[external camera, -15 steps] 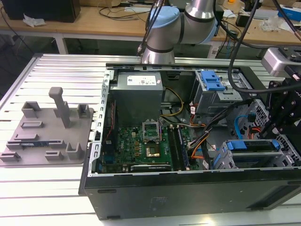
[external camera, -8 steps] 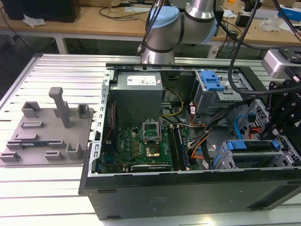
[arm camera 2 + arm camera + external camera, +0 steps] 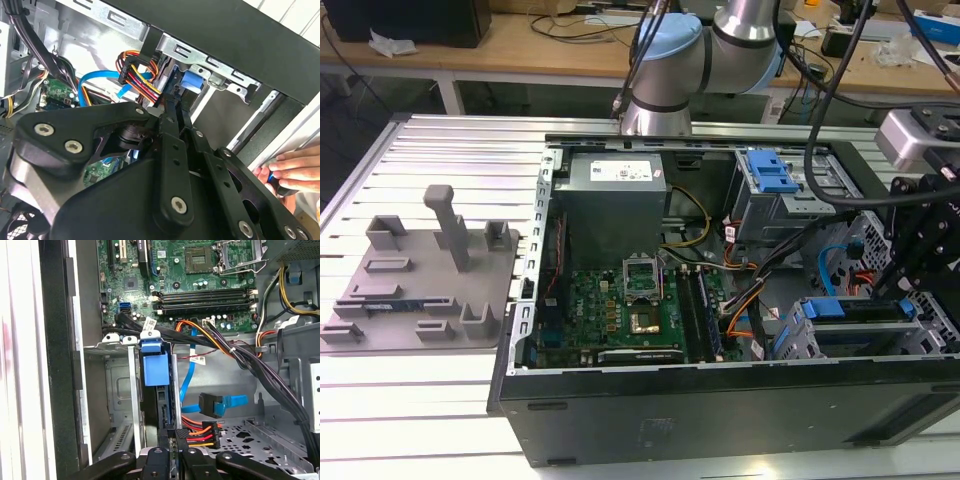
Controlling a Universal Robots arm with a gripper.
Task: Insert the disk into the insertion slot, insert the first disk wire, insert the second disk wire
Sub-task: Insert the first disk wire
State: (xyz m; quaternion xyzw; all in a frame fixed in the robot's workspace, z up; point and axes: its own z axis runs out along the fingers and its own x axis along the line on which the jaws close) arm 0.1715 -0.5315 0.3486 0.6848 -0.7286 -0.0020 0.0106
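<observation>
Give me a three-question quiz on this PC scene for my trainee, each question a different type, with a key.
1. True or false: the tray lies inside the case.
2. The disk has a frame that is: A red, B blue, C green.
3. Fill in: in the second wrist view, a person's ___ is beside the case.
Key: 1 false; 2 B; 3 hand.
</observation>
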